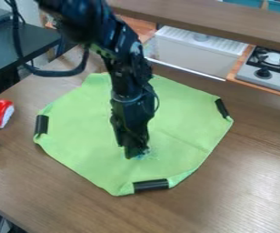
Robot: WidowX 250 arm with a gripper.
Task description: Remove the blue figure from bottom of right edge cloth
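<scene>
"Green cloth point(82, 145) lies flat on the wooden table point(45, 200). Nearest reference: the black strip point(151, 185) on its lower edge, bottom centre of the frame. Locate the figure."

"A small pale-blue item point(143, 155) shows just beyond that strip, over the cloth, partly hidden by the gripper point(136, 152). I take it to be the blue figure."

"Status of the removal?"

"Approach: judged complete. Removal: not complete, as the item is within the cloth's outline. Left to do: confirm the hold, lift, carry clear of the edge, release."

"Gripper state?"

"Cannot be determined. Tip and item overlap; a hold is possible, not confirmed."

"Arm pose?"

"The arm point(129, 82) enters at the top, left of centre, and slopes down to the lower middle, gripper pointing nearly straight down."

"Items farther back?"

"Red-and-white object point(0, 113) at the left edge, apart from the cloth. Beyond it, the white sink unit point(191, 52) at upper right of centre, and the stove point(252, 75) at the upper right."
</scene>
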